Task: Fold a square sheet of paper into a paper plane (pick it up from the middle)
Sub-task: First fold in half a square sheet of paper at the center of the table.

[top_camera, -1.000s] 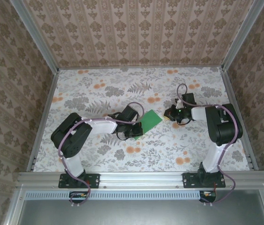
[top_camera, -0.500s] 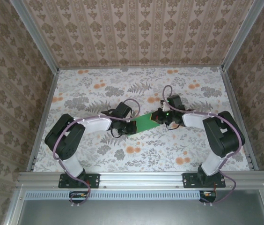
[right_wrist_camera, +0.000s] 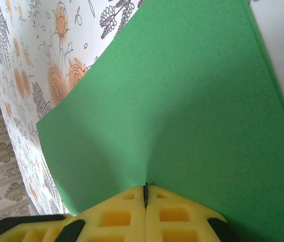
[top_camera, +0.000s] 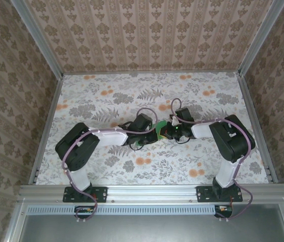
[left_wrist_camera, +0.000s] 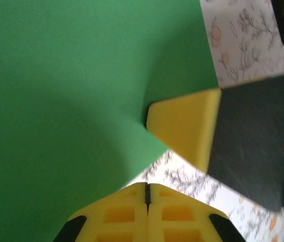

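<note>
While both arms meet over the middle of the flowered table [top_camera: 101,101], the square sheet of paper [right_wrist_camera: 182,101] is bowed between them at frame centre. Only the right gripper [right_wrist_camera: 146,190] is clamped on its edge. To crease well, I'd bring the edges together evenly, with gentle tension. The sheet spans lower left to upper right and has no nose yet.

- Left wrist view: the square sheet of paper [left_wrist_camera: 56,101] is blurred, running off top and left; the bottom edge cuts the left hand [left_wrist_camera: 146,196].
- Right wrist view: the sheet runs off right, the right hand [right_wrist_camera: 145,197] off the bottom.
- Top view: both hands cover most of the sheet; its outline cannot be told.
</note>
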`<state>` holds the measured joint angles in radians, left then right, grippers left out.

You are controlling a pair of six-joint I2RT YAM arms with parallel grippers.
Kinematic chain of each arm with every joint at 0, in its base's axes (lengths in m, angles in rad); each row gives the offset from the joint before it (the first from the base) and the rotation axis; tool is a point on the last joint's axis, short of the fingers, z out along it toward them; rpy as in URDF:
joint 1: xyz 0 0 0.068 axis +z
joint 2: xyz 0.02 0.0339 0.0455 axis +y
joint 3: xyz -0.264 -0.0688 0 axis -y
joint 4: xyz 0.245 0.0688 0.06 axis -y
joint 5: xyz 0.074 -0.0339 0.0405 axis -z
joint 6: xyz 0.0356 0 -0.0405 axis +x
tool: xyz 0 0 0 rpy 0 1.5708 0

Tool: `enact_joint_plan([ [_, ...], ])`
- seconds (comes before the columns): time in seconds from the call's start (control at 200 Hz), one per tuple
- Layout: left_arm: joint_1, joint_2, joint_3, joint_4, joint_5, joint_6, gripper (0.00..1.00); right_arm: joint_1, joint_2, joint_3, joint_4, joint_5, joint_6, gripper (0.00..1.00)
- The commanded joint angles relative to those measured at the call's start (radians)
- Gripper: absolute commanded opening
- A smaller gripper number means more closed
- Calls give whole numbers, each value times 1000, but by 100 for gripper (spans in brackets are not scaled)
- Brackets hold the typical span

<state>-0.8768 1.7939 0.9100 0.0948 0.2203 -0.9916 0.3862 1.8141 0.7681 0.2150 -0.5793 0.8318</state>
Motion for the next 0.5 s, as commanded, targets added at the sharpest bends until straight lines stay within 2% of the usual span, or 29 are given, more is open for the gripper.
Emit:
enact_joint_plan([
  [0.0,-23,45,-3,102,-107,-160,0,0,48,-30,-2,38,22,0],
  [0.185,-45,29,-37,106,-216,-223,0,0,60,-46,21,36,28,0],
  [0.495,-50,6,-105,106,-282,-311,0,-6,73,-53,-10,54,7,0],
])
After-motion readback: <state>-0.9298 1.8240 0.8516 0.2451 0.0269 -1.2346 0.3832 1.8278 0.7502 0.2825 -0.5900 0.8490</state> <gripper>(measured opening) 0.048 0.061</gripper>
